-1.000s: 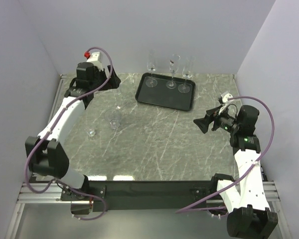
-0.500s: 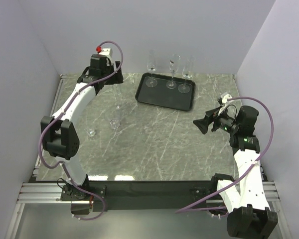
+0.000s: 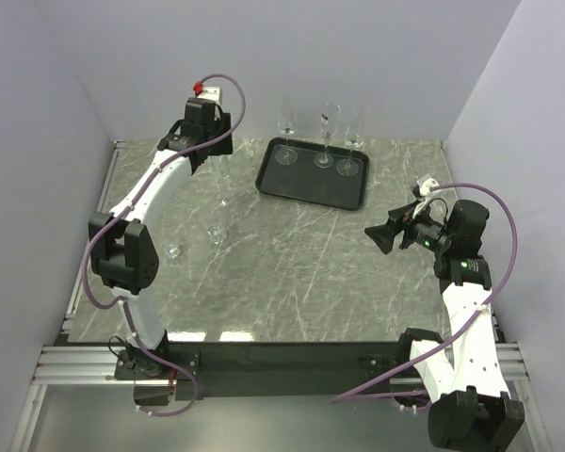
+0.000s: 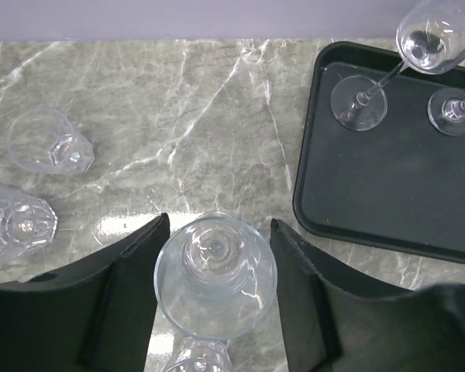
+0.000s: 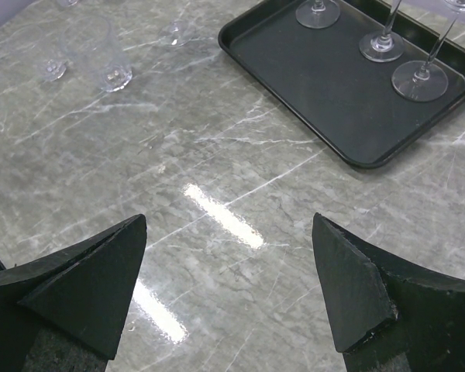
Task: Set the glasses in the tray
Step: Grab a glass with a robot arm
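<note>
Shifted rightward, left gripper [image 4: 218, 223] fingers [image 4: 132, 294] narrow around a wine glass [image 4: 215, 267], contact unclear; we judge its bowl a light, slippery, fragile hold; right gripper [image 5: 229, 221] spread.

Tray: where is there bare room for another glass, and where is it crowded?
Free: the near half of the tray, between the three stemmed glasses and the near rim. Crowded: the far rim, where their feet line up.

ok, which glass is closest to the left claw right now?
The stemmed glass standing between the left claw's fingers, on the marble beside the tray. Two tumblers sit apart from it; the other stemmed glasses stand in the tray.
</note>
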Available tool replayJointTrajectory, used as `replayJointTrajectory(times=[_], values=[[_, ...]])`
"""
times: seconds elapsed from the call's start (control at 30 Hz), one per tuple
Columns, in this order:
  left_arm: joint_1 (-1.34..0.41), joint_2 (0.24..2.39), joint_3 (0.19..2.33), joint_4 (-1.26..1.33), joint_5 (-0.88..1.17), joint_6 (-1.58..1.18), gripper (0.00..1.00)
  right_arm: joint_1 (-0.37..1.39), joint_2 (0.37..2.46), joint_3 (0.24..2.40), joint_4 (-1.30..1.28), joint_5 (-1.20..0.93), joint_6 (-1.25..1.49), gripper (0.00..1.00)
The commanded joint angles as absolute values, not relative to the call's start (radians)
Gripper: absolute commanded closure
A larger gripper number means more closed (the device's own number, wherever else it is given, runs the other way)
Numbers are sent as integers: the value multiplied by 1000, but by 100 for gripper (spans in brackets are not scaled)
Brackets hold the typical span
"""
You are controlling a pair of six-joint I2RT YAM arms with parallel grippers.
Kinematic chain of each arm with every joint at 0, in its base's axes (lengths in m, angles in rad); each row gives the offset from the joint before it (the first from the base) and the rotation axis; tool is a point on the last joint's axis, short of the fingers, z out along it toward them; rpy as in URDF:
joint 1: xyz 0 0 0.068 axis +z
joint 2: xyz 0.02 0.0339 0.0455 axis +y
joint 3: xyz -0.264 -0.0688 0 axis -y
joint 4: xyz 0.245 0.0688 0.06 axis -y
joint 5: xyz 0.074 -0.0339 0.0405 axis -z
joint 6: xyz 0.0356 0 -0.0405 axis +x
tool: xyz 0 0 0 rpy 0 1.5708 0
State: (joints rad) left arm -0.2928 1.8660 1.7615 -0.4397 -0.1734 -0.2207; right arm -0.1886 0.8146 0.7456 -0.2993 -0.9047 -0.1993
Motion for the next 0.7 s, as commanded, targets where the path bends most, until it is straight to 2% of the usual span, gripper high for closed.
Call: replayJointTrajectory(times=[0.0,0.27,0.67], values=[[-304,1873,1821,-451,-213,-190,42,-201,804,747,-275,-920,-204,7],[-334,1856,1838,-440,-239,-172,69,-207,799,747,-276,-927,-204,7],[-397,1796,1910,-431,-265,-163,76,-212,801,747,-279,-934,-204,7]])
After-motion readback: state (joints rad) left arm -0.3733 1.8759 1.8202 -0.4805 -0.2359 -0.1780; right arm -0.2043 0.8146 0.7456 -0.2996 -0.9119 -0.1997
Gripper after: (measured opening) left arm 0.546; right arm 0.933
